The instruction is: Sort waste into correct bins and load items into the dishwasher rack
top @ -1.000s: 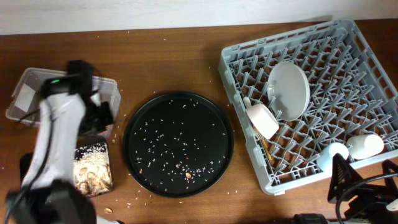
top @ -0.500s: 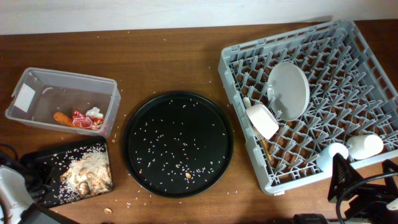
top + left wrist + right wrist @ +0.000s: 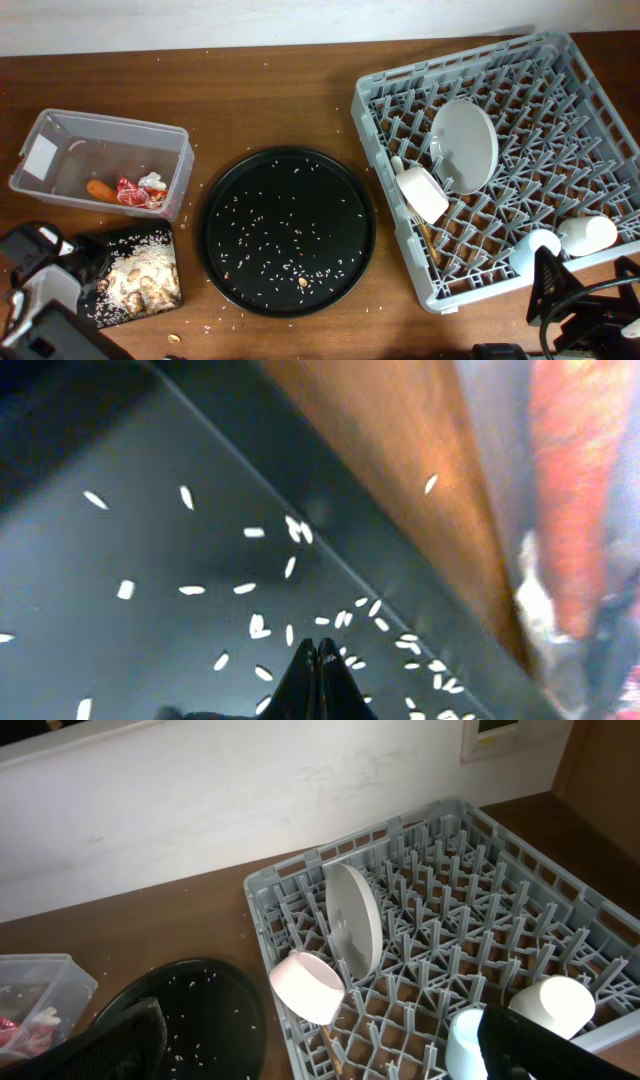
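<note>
Brown wooden surface [image 3: 280, 100] under a white wall. Clock directions are taken from the large round black tray [image 3: 287, 232] at centre of the overhead view; it carries scattered rice grains.

At 10 o'clock: clear plastic rectangular tub [image 3: 60, 135] w/ white side label. It holds an orange carrot-like stick [image 3: 100, 189], a red wrapper [image 3: 130, 194] and crumpled white paper [image 3: 153, 181], bunched along its near side.

At 8 o'clock: shallow black rectangular tray [image 3: 125, 245], w/ brownish crumbly food scraps [image 3: 140, 280] and rice heaped on its right half.

At 2-3 o'clock: large square grey plastic dishwasher rack [image 3: 560, 100]. In it, a pale round plate [image 3: 464, 145] stands on edge btwn pegs. A white bowl [image 3: 422, 193] lies tipped at the plate's 7 o'clock, and thin wooden chopsticks [image 3: 428, 238] poke out below the bowl. At the rack's 5 o'clock corner are two small cups just beside each other: a white cup [image 3: 588, 235] on its side and a blue-tinted cup [image 3: 540, 247].

Left claw [image 3: 315, 665]: tips pressed together, closed, nothing btwn them. It is low over the rect. tray's floor among rice grains; can't tell if it touches. Wood strip and tub wall, orange stick blurred behind it, sit at 2 o'clock in the wrist view.

Right claw [image 3: 322, 1045]: fingers spread wide, open, empty, held high above the table, well clear of the rack and cups.
</note>
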